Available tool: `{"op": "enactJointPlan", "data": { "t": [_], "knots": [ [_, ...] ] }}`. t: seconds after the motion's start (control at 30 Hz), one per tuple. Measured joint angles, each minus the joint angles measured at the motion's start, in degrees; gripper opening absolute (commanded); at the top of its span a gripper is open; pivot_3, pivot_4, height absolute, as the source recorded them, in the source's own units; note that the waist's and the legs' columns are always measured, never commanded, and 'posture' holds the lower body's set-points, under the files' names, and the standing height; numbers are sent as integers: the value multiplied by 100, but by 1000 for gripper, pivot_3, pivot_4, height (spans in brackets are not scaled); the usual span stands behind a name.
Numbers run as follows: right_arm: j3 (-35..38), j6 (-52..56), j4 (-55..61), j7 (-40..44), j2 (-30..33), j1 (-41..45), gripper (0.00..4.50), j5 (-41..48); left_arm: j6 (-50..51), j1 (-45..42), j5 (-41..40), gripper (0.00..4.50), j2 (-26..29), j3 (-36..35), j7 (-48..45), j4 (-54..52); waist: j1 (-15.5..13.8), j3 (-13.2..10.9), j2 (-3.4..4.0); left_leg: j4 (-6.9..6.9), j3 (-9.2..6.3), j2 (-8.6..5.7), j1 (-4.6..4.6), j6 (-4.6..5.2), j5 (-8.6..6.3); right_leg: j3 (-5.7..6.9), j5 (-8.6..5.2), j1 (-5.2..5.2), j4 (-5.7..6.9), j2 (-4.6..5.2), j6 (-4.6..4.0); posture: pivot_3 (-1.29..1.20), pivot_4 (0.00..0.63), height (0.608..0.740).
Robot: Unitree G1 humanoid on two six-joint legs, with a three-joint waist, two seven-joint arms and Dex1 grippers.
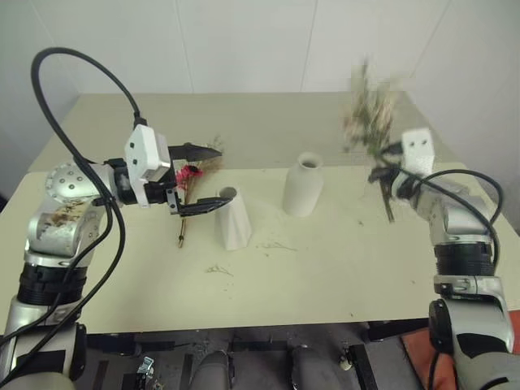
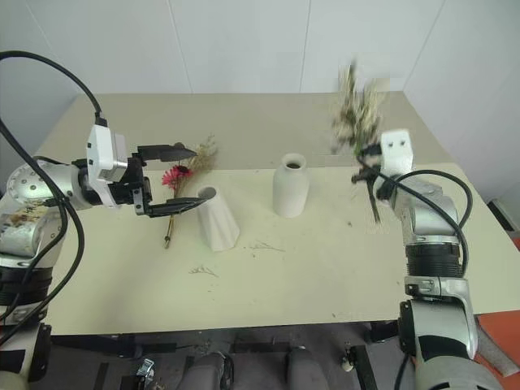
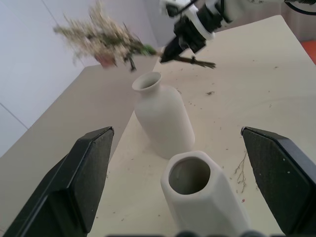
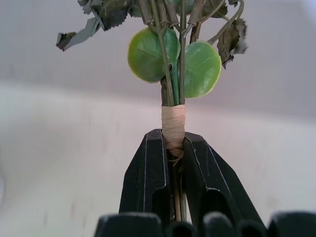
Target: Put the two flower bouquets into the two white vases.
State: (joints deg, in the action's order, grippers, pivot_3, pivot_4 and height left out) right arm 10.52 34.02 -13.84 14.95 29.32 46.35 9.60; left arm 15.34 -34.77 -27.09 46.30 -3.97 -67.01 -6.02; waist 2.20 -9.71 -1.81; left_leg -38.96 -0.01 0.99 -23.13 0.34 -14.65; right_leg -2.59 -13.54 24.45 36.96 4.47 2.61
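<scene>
Your right gripper (image 4: 174, 163), at the right of the frame, is clamped on the taped stems of the fuller bouquet (image 1: 370, 110), lifted above the table (image 1: 325, 268). Your left gripper (image 1: 197, 179), left of centre, gapes wide and empty beside the shorter faceted vase (image 1: 232, 218). The slim bouquet (image 1: 192, 183) lies on the table behind it. The taller vase (image 1: 304, 184) stands at centre.

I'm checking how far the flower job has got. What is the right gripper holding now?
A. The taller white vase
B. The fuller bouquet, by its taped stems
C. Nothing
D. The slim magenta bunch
B: the right gripper is shut on the fuller bouquet's taped stems, raised above the table.
</scene>
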Motion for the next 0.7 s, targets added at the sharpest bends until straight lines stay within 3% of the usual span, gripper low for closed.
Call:
{"op": "enactJointPlan", "data": {
  "t": [0.13, 0.23, 0.53, 0.7],
  "knots": [
    [973, -1210, 249, -237, -897, 552, 226, 876, 17, 117, -2, 4500, 177, -115, -7, 0, 50, 0, 1, 4, -3, 7, 4, 0, 0, 1, 3, -1, 15, -4, -3, 0, 150, 740],
    [1303, -1763, 435, -151, -1367, 751, 226, 1492, 114, 219, -5, 4500, 280, -185, 0, -29, 40, -1, 3, 4, -5, 7, 4, 0, 0, 7, 3, -6, 14, -3, -4, 0, 150, 740],
    [903, -2497, 226, 201, -2204, 707, 226, 1655, 338, 589, -14, 4500, 504, -451, 97, -327, 50, -5, 9, 8, -3, 6, 6, -1, 1, 6, 3, -2, 17, -2, -5, 0, 150, 740],
    [661, -2518, 184, 364, -2364, 604, 226, 1657, 468, 698, -51, 4500, 537, -563, 158, -483, 45, -7, 12, 8, -4, 5, 6, -3, 2, 6, 4, -2, 18, -2, -6, 0, 150, 740]
  ]
}}
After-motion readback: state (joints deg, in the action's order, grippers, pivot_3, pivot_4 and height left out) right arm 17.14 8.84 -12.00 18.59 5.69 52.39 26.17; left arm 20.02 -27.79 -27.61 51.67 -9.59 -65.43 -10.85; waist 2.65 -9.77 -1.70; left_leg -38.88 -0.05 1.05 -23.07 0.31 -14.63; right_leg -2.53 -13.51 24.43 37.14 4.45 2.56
